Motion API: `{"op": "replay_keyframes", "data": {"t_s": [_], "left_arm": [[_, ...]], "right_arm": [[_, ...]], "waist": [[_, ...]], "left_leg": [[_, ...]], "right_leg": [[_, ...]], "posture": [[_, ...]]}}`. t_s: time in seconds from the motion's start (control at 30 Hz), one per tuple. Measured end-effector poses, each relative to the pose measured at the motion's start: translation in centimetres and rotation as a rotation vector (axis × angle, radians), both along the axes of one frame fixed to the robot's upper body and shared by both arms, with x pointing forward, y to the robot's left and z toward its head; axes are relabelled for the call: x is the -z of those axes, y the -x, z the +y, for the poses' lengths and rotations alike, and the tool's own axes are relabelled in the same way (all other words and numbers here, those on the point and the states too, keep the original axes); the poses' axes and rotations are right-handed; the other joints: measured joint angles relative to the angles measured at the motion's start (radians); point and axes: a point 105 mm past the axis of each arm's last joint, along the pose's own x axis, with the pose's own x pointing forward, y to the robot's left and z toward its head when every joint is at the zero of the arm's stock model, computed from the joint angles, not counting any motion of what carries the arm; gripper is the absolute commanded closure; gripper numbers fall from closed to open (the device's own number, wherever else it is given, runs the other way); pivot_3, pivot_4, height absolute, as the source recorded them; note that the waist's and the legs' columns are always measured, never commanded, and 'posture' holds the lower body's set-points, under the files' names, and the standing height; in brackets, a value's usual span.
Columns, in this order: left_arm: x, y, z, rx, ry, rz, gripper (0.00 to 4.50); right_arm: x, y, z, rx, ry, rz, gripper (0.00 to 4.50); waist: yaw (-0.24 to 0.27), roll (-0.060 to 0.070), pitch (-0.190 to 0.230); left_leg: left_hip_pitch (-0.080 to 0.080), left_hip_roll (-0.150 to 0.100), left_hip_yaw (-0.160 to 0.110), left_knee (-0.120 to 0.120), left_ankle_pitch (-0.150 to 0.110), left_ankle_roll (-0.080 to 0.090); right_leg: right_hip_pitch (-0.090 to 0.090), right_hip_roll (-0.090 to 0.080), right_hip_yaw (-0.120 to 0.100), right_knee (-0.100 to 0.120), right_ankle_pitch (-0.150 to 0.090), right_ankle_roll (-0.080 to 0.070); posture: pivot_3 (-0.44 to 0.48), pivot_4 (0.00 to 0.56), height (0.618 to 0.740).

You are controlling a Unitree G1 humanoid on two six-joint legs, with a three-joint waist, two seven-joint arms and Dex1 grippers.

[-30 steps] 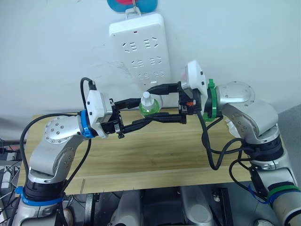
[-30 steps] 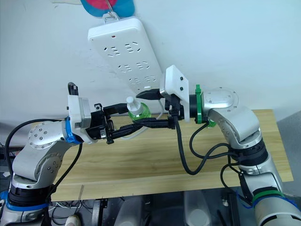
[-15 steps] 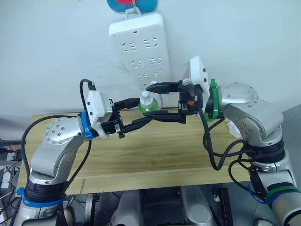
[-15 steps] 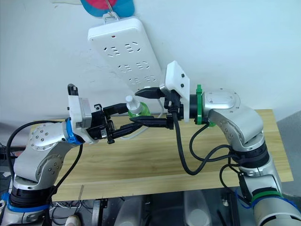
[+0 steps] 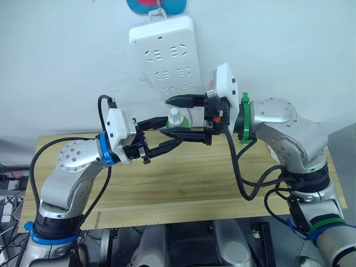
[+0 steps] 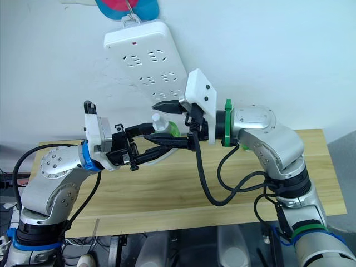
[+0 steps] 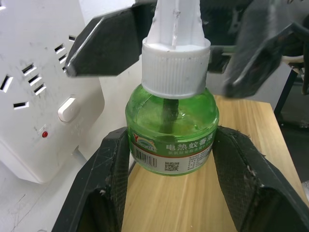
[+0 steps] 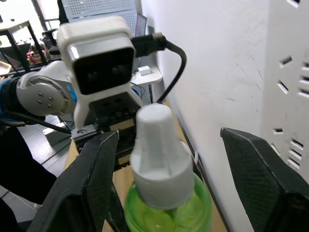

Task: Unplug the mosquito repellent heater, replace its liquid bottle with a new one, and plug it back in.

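Note:
A green liquid bottle point(image 5: 175, 121) with a white ribbed cap and tapered white tip is held upright in the air above the table, in front of the wall. My left gripper point(image 5: 173, 129) is shut on the bottle's green body point(image 7: 171, 130), one finger on each side. My right gripper point(image 5: 165, 117) comes in from the opposite side and is open. Its two fingers point(image 8: 260, 174) straddle the white cap point(image 8: 157, 150) with a gap on both sides. The mosquito repellent heater is partly in view on the table, behind my right arm.
A long white power strip point(image 5: 167, 55) hangs tilted on the wall just behind and above the bottle, from a blue and pink hook point(image 5: 156, 4). Below both arms lies a wooden table point(image 5: 194, 178).
My right gripper has moved left towards my left gripper, so its open fingers now reach over the bottle's cap. The left gripper and bottle have barely shifted.

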Motion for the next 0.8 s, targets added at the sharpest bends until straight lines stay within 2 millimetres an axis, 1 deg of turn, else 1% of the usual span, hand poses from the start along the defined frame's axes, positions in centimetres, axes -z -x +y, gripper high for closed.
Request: {"op": "replay_keyframes", "data": {"t_s": [0.17, 0.8], "left_arm": [[0.1, 0.2, 0.0, 0.01, 0.003, 0.007, 2.27], [0.1, 0.3, 0.6, -0.001, -0.012, 0.007, 2.27]], "right_arm": [[0.0, -0.3, -0.1, 0.015, 0.0, -0.001, 0.97], [0.1, -0.3, -1.1, 0.031, 0.028, -0.014, 0.97]], "waist": [[0.0, 0.0, 0.0], [-0.001, 0.0, 0.0]], "left_leg": [[0.0, 0.0, 0.0, 0.0, 0.0, 0.0], [0.0, 0.0, 0.0, 0.0, 0.0, 0.0]], "right_leg": [[0.0, 0.0, 0.0, 0.0, 0.0, 0.0], [0.0, 0.0, 0.0, 0.0, 0.0, 0.0]], "posture": [[-0.18, 0.386, 0.74], [-0.202, 0.373, 0.74]]}}
